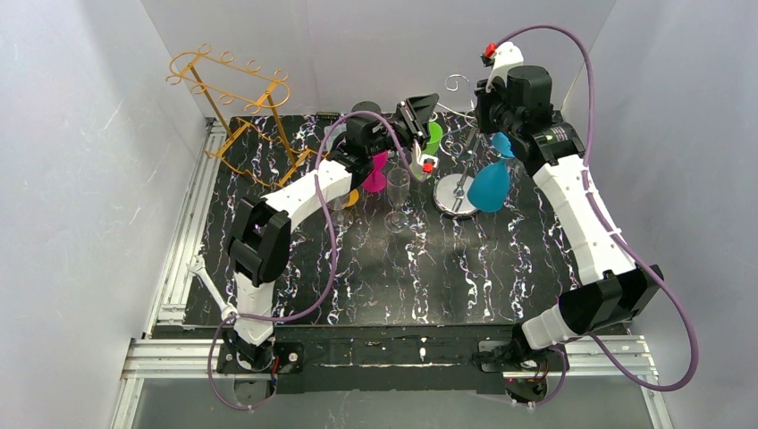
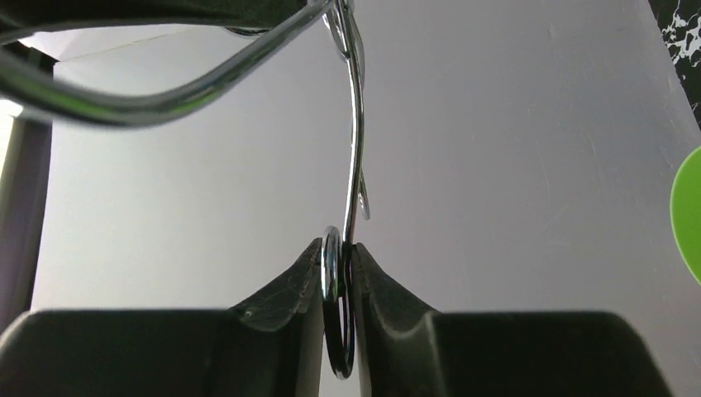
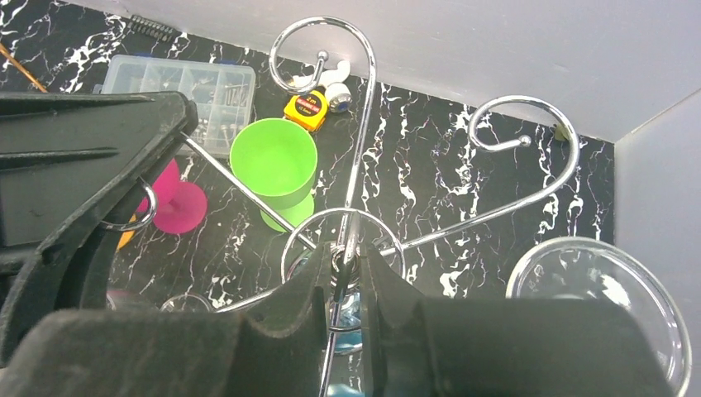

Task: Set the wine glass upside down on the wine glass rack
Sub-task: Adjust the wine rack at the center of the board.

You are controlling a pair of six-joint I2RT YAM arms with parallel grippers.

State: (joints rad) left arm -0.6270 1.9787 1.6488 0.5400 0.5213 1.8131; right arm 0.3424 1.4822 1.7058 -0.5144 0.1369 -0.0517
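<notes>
- Steadying the tall chrome wire wine glass rack (image 1: 447, 197) looks like the step in hand.
- Left gripper (image 2: 337, 252) is pinched nearly closed on a ring of the rack's wire. Right gripper (image 3: 345, 255) is clamped the same way on its central stem.
- Clear stemmed wine glass (image 1: 397, 189) stands upright on the black marbled table (image 1: 402, 277), near the left gripper on its arm-base side, and nothing touches it.
- Next, I judge, one hand must let go, take the stem and invert the glass.

wine glass (image 1: 396, 192): clear, upright, mid-table toward back edge
wine glass rack (image 1: 449, 195): chrome, round base, upright, just right
</notes>
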